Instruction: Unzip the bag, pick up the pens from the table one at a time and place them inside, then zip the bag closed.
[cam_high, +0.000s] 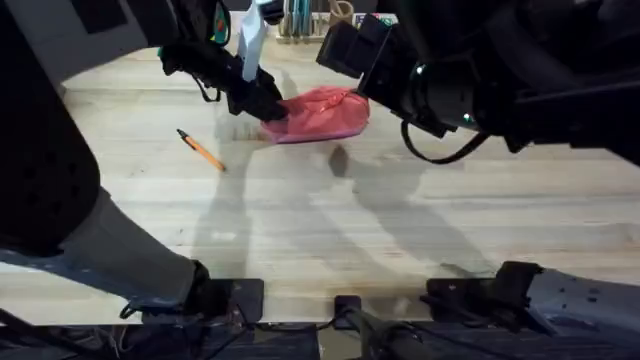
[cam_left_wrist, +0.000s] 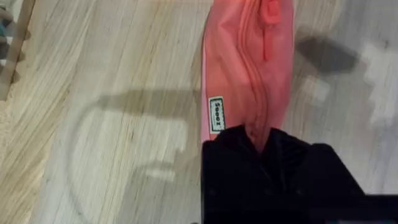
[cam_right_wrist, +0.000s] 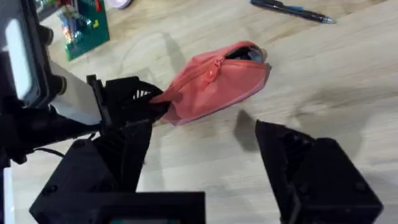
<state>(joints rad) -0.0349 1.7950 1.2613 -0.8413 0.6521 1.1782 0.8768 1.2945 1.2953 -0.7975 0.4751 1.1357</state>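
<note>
**Pouch partly open, both pens not yet bagged**

The salmon-pink bag (cam_high: 322, 113) lies on the table (cam_high: 400, 230), and everything else is placed from it here. The left hand (cam_high: 268, 108) is clamped on one end of the bag: the left wrist view shows the fabric (cam_left_wrist: 249, 68) pinched between its black fingers (cam_left_wrist: 230, 146) right at the end of the zipper line. The right hand (cam_right_wrist: 205, 155) hovers just beside the bag on its right side, fingers spread wide apart and holding nothing.

As for progress, the zipper pull (cam_right_wrist: 214, 70) sits partway along the seam, and the far end of the bag, away from the left hand, gapes with a dark opening (cam_right_wrist: 245, 53). So the unzipping looks begun and at least partly done; whether the opening is wide enough for a pen I cannot say for certain.

Neither pen is inside as far as can be seen. The orange pen (cam_high: 201, 150) lies on the table well apart from the bag, off beyond its clamped end. The black pen (cam_right_wrist: 292, 10) lies on the table beyond the bag's open end, also apart from it.

Left to do, by my judgement: perhaps finish opening the zipper, carry each pen in singly, then pull the zipper shut.
</note>
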